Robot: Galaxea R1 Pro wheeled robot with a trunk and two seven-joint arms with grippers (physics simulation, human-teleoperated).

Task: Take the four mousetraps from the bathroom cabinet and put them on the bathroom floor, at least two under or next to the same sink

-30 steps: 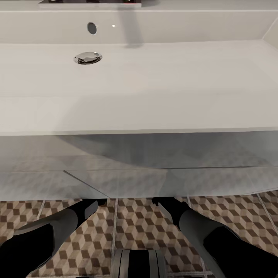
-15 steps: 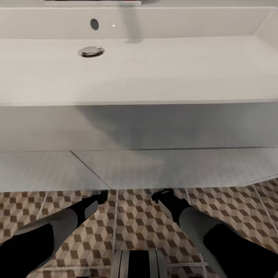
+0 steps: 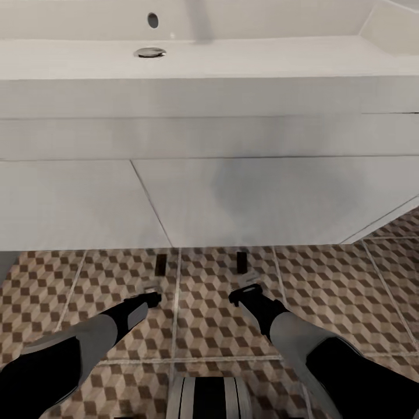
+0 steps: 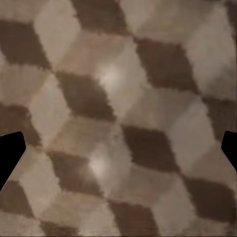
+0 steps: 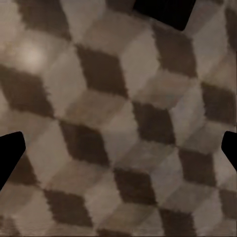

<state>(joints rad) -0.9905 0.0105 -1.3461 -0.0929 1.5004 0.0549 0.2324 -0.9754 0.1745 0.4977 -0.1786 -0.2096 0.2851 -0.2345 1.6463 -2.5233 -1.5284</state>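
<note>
The white sink [image 3: 244,58] with its chrome drain runs across the top of the head view, with flat white drawer fronts [image 3: 262,198] beneath it. Brown-and-beige cube-pattern bathroom floor [image 3: 209,326] lies below. Two small dark rectangular pieces [image 3: 160,263] [image 3: 241,261] lie on the tiles just in front of the drawers; they look like mousetraps but are too small to be sure. My left gripper [image 3: 152,298] and right gripper [image 3: 238,294] hang low over the floor, a short way before those pieces. Both are open and hold nothing [image 4: 118,153] [image 5: 118,153]. A dark shape [image 5: 163,12] sits at the edge of the right wrist view.
The sink unit's front blocks the way ahead, its right corner slanting back [image 3: 384,218]. My base's front [image 3: 209,398] shows at the bottom between the two forearms. Tiled floor extends left and right of the arms.
The camera has moved back from the sink with my base: the sink has slid up the picture, more floor shows, and the two dark pieces have come into view. The arms hold the same pose.
</note>
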